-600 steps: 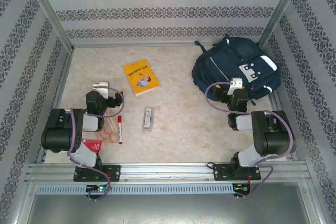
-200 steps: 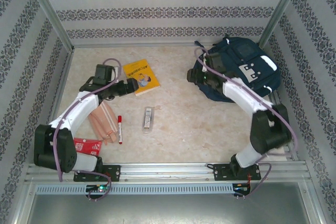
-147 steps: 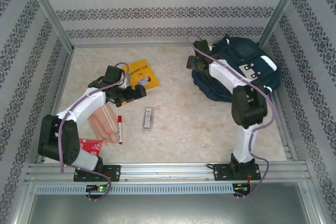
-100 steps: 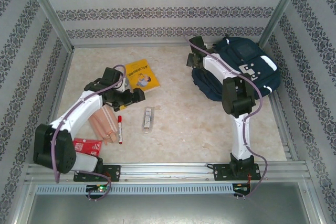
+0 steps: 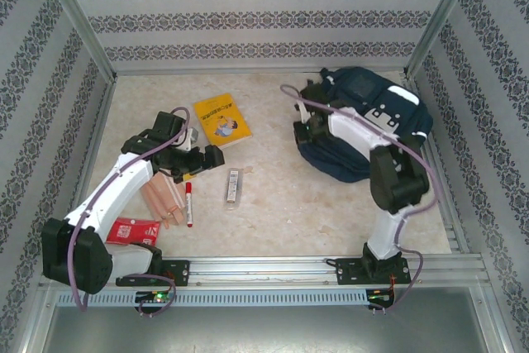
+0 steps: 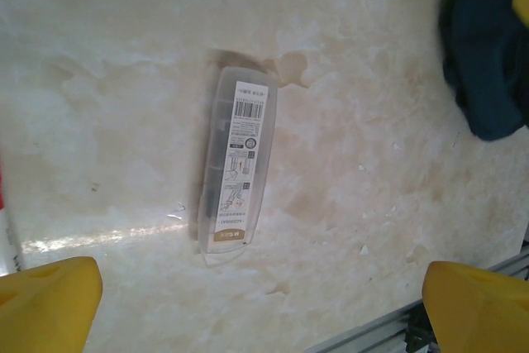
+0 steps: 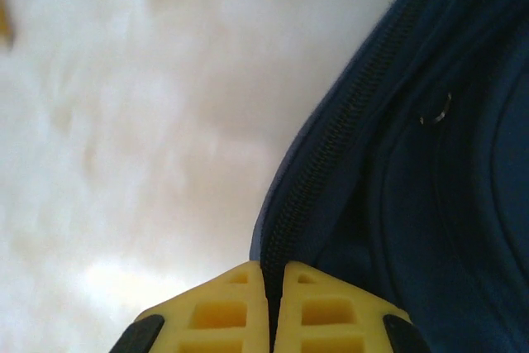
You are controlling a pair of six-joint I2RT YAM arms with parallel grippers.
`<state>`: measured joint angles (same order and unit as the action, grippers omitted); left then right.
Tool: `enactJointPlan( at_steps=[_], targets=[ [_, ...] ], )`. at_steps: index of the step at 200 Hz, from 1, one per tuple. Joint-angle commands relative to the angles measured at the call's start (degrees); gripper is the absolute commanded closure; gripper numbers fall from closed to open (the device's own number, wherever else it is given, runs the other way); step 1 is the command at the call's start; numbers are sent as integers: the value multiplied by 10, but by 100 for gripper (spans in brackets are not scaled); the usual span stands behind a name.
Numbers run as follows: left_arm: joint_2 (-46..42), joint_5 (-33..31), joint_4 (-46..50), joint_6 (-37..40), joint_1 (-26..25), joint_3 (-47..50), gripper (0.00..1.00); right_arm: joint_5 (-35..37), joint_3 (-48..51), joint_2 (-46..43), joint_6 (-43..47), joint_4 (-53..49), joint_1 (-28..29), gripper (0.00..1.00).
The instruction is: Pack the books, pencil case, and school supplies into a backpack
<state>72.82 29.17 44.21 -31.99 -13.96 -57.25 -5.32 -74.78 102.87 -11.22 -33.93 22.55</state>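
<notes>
Nearest the arm bases, behind and to the left of the left claw (image 6: 263,307), we find the red packet (image 5: 132,231) lying flat on the bench (image 5: 281,212). Between that packet and the left claw lies the pale pink pouch (image 5: 164,200), with the red-capped marker (image 5: 188,204) just beside it on its right. The left claw stands fully open above the bench and has hold of nothing. In its wrist view the clear pencil case (image 6: 238,167) lies ahead of it, label up, between the lines of the two fingers and apart from both. Beyond the left claw, farther from the bases, the yellow book (image 5: 221,121) lies flat with its cover up. Across the bench, the right claw (image 7: 269,303) is closed, its pads pressed together on the zip seam at the near left edge of the backpack (image 5: 368,126). The navy backpack lies on the bench and extends beyond and to the right of this claw.
</notes>
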Motion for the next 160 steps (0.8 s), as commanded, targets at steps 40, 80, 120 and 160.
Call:
enactJointPlan(
  at_steps=[40, 80, 120, 160],
  targets=[
    [103, 48, -48, 27, -77, -79, 1, -109, 244, -274, -185, -51, 94, 64],
    [223, 39, -88, 6, -162, -172, 1, -123, 286, -442, -243, -84, -118, 39],
    [358, -2, -126, -56, -248, -272, 1, -25, 268, -408, -194, -79, -257, 35],
    [449, -52, -165, -123, -308, -315, 1, 99, 288, -329, -181, -39, -323, 28]
  ],
)
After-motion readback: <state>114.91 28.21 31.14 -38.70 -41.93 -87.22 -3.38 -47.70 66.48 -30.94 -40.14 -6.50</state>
